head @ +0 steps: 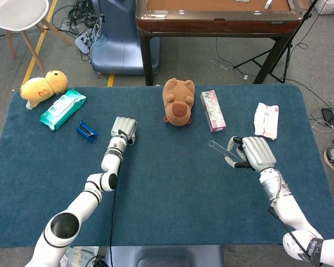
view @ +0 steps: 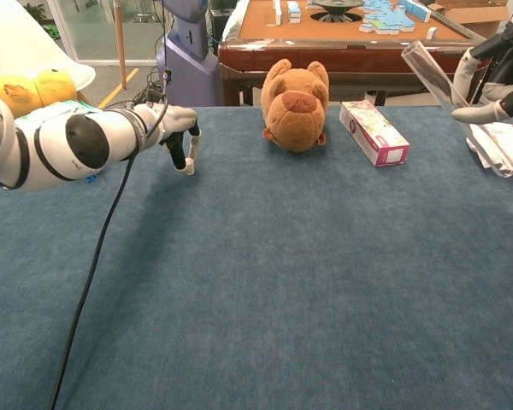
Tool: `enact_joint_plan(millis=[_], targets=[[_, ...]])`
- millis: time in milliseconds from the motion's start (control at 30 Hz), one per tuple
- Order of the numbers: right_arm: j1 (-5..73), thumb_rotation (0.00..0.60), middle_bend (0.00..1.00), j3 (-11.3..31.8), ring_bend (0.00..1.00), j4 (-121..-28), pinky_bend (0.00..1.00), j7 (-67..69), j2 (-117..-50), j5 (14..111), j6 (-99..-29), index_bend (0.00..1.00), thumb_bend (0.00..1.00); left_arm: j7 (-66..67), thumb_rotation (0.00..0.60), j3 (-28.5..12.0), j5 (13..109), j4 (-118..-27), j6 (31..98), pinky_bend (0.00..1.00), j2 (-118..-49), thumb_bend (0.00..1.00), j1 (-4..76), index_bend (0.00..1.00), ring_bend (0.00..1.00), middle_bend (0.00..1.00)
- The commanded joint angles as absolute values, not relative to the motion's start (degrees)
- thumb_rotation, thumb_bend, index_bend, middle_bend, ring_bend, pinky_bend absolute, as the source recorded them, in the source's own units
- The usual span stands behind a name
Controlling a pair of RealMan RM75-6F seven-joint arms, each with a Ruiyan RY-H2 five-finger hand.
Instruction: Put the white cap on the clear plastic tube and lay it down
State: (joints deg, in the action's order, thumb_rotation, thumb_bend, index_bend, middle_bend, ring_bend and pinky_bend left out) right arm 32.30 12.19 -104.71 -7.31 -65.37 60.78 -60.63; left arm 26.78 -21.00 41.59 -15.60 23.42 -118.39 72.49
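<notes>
Gripping light, stiff, slippery clear plastic tube (head: 220, 150) mid-length in right hand (head: 255, 154); pinching white cap (view: 186, 166) in left hand (head: 124, 129).
</notes>
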Motion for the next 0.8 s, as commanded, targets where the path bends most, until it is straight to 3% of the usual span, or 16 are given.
enact_joint_plan(millis=[33,467,633,800], targets=[[32.24,0.600,0.94,12.18,1.00,-104.65,1.00,-7.24,-65.35,60.81,-60.65,0.69,0.53,26.46,0.600,-21.33,42.23,-15.05,23.33,1.00,-118.71,0.29,72.57,0.51,1.00,1.00],[31.80,0.600,0.94,12.21,1.00,-105.15,1.00,-7.07,-64.88,61.22,-61.19,0.70,0.53,22.04,0.600,-22.77,46.10,-15.94,24.81,1.00,-117.85,0.32,71.96,0.53,1.00,1.00],[31.70,0.600,0.94,12.32,1.00,-105.69,1.00,-7.12,-64.66,61.78,-61.56,0.70,0.53,18.86,0.600,-21.99,49.48,-22.41,28.16,1.00,-114.16,0.32,69.61,0.53,1.00,1.00],[32.43,0.600,0.94,12.66,1.00,-105.18,1.00,-6.75,-65.84,62.02,-60.93,0.71,0.53,17.19,0.600,-21.22,51.94,-34.54,32.29,1.00,-107.25,0.32,65.74,0.53,1.00,1.00]])
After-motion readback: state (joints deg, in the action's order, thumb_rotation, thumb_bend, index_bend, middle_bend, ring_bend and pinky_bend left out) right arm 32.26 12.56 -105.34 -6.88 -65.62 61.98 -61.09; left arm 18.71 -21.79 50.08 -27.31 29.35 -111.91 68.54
